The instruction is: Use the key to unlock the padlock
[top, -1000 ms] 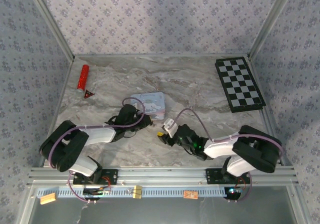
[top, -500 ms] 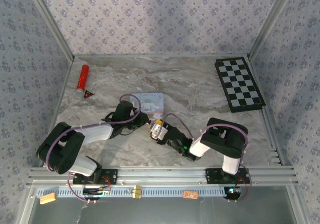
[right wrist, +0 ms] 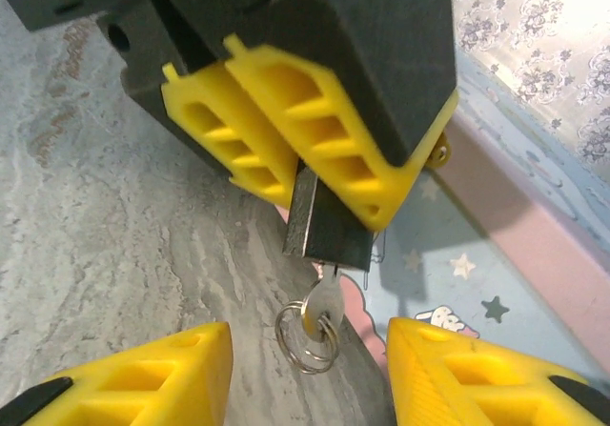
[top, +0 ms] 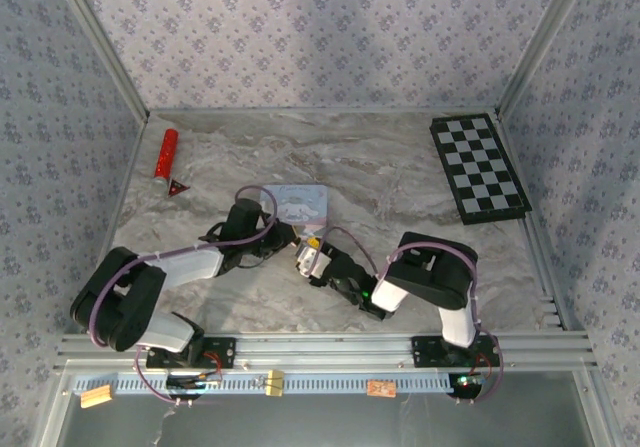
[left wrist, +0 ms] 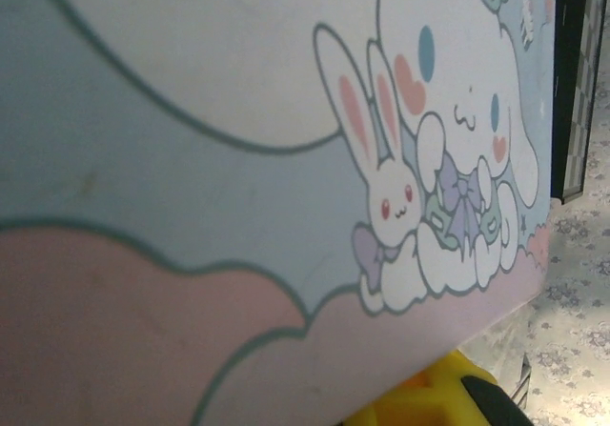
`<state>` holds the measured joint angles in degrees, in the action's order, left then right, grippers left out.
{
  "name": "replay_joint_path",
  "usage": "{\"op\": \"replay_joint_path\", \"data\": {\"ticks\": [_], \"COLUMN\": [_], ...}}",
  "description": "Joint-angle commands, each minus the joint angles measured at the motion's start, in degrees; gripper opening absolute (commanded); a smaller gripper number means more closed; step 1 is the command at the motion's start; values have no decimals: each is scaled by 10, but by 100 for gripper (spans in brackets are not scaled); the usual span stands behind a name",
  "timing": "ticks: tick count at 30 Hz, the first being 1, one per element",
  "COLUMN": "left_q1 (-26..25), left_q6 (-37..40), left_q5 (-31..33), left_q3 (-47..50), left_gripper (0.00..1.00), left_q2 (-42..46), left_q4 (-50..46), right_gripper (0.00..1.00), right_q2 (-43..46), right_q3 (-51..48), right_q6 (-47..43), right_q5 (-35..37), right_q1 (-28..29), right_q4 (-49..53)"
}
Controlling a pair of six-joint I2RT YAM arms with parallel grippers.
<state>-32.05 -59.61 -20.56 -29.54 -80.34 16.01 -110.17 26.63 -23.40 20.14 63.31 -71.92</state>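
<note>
The small dark padlock (right wrist: 329, 228) hangs body-down between the yellow fingers (right wrist: 343, 159) of my left gripper (top: 287, 239), which is shut on it. The key (right wrist: 325, 300) sticks out of the padlock's underside, with a wire ring (right wrist: 303, 342) dangling from it. My right gripper (right wrist: 307, 359) sits just below, open, one yellow finger on each side of the key and ring, touching neither. From above, the two grippers meet nose to nose at the near edge of the tin, with the right gripper (top: 312, 257) below the left. The shackle is hidden.
A light-blue cartoon tin (top: 300, 204) lies right behind the grippers, and its lid (left wrist: 238, 159) is pressed close to the left wrist camera. A folded chessboard (top: 478, 167) lies at the back right. At the back left are a red tube (top: 166, 153) and a small dark-red piece (top: 178, 188).
My right arm has swung left and brought its gripper up to the left gripper. Its jaws have narrowed around the key. The left gripper shifted slightly toward the tin, still holding the padlock.
</note>
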Motion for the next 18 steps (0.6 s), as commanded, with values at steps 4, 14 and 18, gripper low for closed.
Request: {"op": "replay_joint_path", "data": {"ticks": [4,14,18], "left_q1": [5,7,9], "left_q6": [-2,-2,-3], "left_q5": [-21,-21,-21], "left_q3": [-16,-16,-17], "left_gripper": [7,7,6], "left_q2": [18,21,22], "left_q4": [2,-2,-3], "right_gripper": [43,34,31], "right_q2": [-20,-31,-37], "right_q3": [22,34,32], "right_q6": [-5,8,11], "right_q5": [29,30,32], "right_q1": [0,-6,-7], "right_q4": [-30,-24,-25]}}
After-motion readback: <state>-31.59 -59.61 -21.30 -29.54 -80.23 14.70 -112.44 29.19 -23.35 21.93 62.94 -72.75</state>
